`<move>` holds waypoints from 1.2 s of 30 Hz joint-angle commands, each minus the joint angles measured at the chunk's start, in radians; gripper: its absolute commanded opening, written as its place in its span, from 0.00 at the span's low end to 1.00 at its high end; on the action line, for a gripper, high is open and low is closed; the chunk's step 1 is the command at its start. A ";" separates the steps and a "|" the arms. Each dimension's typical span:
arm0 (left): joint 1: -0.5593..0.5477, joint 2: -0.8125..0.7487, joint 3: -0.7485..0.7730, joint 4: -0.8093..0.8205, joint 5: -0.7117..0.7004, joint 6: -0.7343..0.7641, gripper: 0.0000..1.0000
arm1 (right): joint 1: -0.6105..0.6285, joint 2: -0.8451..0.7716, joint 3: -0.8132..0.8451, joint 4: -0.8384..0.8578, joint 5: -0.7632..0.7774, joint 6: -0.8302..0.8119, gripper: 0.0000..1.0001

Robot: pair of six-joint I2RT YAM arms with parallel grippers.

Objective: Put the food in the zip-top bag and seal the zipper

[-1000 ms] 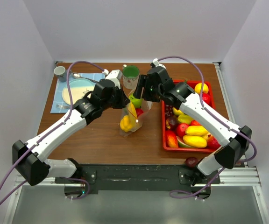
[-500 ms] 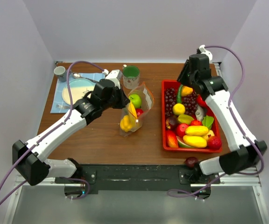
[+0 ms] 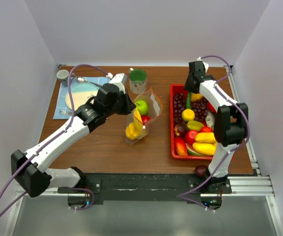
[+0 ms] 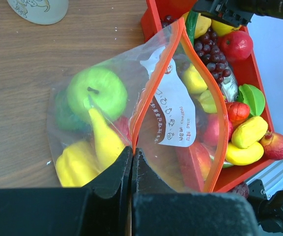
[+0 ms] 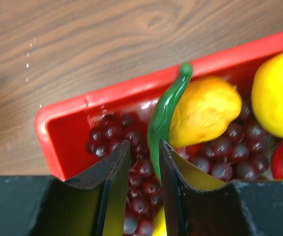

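The zip-top bag point(image 3: 145, 114) stands mouth-open on the table left of the red tray point(image 3: 172, 147). My left gripper point(image 4: 132, 150) is shut on its orange zipper point(image 4: 154, 88) at one end, holding the mouth up. Inside the bag point(image 4: 181, 113) lie a green apple point(image 4: 97, 91), yellow pieces point(image 4: 102, 137) and something red. My right gripper point(image 5: 142, 147) hangs low over the tray's far left corner point(image 5: 58, 132), jaws a little apart. A green pepper point(image 5: 163, 115) rests against its right finger, with purple grapes point(image 5: 112, 132) below and a yellow fruit point(image 5: 205, 110) beside.
More food fills the tray: yellow, red and green pieces point(image 3: 205, 140). A green cup point(image 3: 137, 78) stands just behind the bag. A plate on a blue mat point(image 3: 80, 96) and a grey cup point(image 3: 62, 75) sit far left. One dark fruit point(image 3: 201, 170) lies by the near edge.
My right arm has swung from the bag's mouth back to the tray's far corner, leaving the green apple in the bag, and its jaws have narrowed. The left gripper has kept its hold.
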 commanded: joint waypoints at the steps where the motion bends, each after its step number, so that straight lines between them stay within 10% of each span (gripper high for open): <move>1: 0.009 -0.031 0.030 0.019 -0.014 0.005 0.00 | -0.017 -0.012 0.034 0.104 0.020 -0.044 0.35; 24: 0.009 -0.018 0.047 0.002 -0.029 -0.001 0.00 | -0.048 0.086 0.015 0.175 0.019 -0.104 0.37; 36: 0.009 -0.015 0.038 0.014 -0.025 -0.005 0.00 | -0.046 -0.072 -0.001 0.104 0.003 -0.070 0.00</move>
